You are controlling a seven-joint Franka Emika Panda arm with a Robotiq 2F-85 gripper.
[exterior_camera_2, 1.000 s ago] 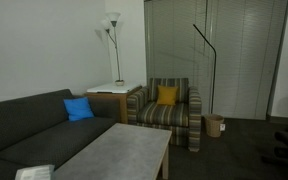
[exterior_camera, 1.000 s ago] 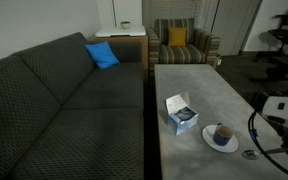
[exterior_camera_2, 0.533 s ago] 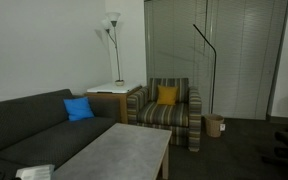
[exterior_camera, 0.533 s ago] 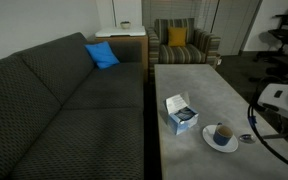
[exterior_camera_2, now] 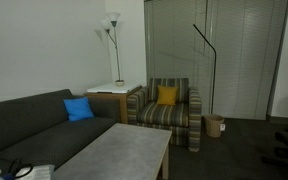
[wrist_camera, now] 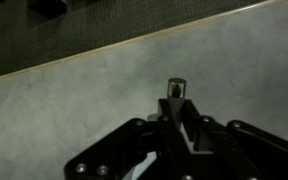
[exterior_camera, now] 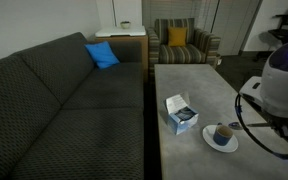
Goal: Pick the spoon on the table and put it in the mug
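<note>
Because the spoon (wrist_camera: pixel 175 87) is light, stiff and slippery, we judge its slim handle the best hold. The gripper (wrist_camera: pixel 175 96) jaws stand narrow, pinching it above the table (wrist_camera: pixel 64 110). Only its tip shows in the wrist view. The mug (exterior_camera: pixel 221 132) lies outside the wrist view, and the spoon shows in an exterior view.

One table (exterior_camera: pixel 189 85) carries one mug (exterior_camera: pixel 222 133), one saucer (exterior_camera: pixel 210 143) and one box (exterior_camera: pixel 180 114), the box at ten o'clock of the mug. Beside it are one sofa (exterior_camera: pixel 54 100) and one armchair (exterior_camera: pixel 182 45), with two cushions in all: a blue cushion (exterior_camera: pixel 101 55) and a yellow cushion (exterior_camera: pixel 176 37). One floor lamp (exterior_camera_2: pixel 112 30) with two shades stands at one o'clock of the blue cushion, and one bin (exterior_camera_2: pixel 216 125) at three o'clock of the armchair.
</note>
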